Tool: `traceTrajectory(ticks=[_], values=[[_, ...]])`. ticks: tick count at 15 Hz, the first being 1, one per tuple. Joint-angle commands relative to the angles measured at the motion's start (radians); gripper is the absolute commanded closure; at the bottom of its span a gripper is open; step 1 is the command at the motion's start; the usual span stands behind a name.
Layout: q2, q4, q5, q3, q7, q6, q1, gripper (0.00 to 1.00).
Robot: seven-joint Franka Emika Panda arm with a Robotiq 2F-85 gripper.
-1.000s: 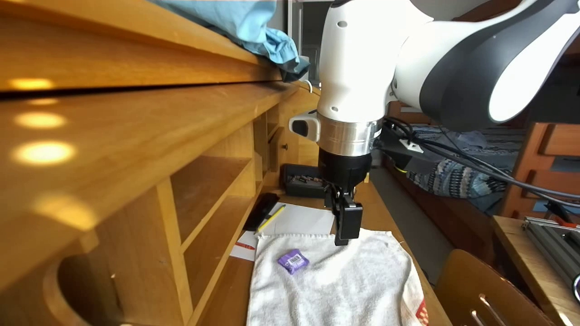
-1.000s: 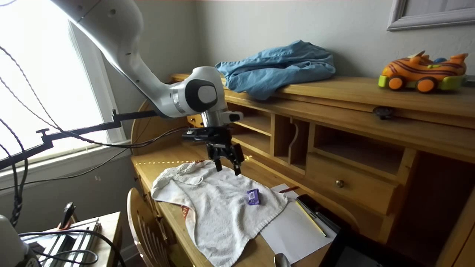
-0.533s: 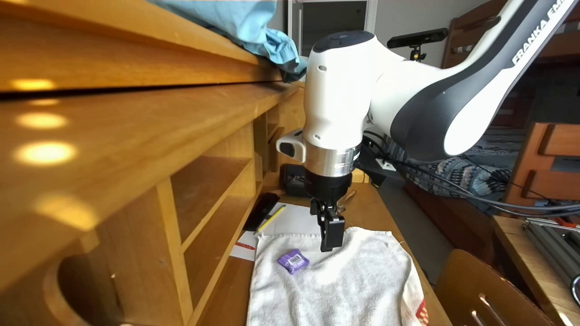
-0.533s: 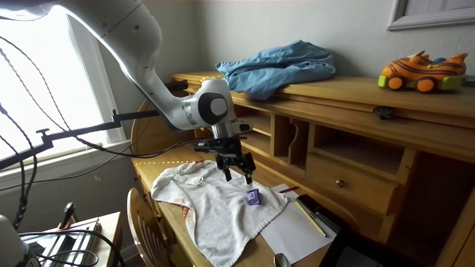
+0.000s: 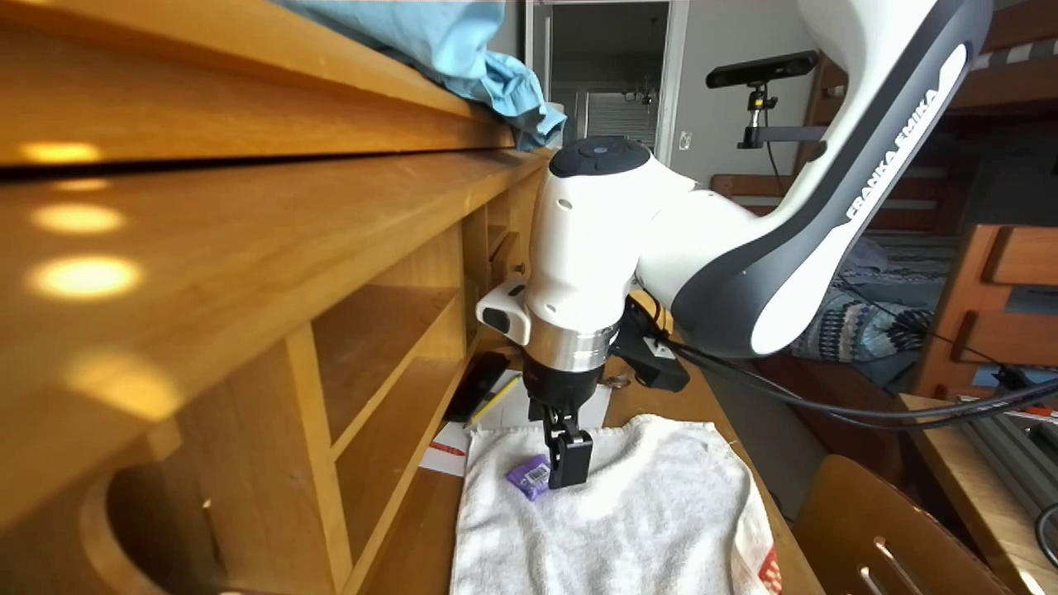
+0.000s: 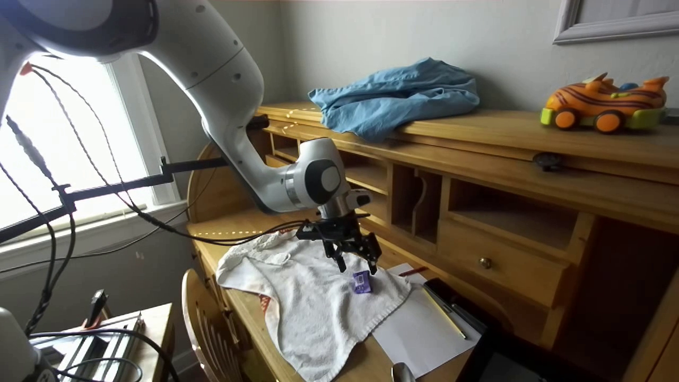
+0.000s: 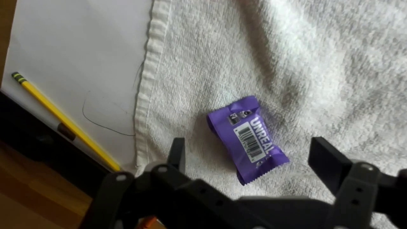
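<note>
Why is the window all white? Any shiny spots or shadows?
In an exterior view, the window is washed out, probably because daylight is too bright for the camera; in an exterior view, round glare spots shine on the wooden desk; in the wrist view, the purple packet is sharp, with a shadow beside it on the towel, while the hand looks nearly black.

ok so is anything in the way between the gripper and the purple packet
Nothing visible is: the open gripper hangs above the purple packet, which lies uncovered on the white towel, with the yellow pencil off to one side.
</note>
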Motion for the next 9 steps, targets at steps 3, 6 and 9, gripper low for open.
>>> traceTrajectory(ticks=[3,6,9], values=[[0.087,0.072,-0.017,-0.031,-0.037,0.052,0.029,0.41],[0.108,0.088,-0.009,-0.034,-0.053,0.053,0.035,0.64],[0.113,0.093,0.004,-0.028,-0.065,0.049,0.034,0.84]])
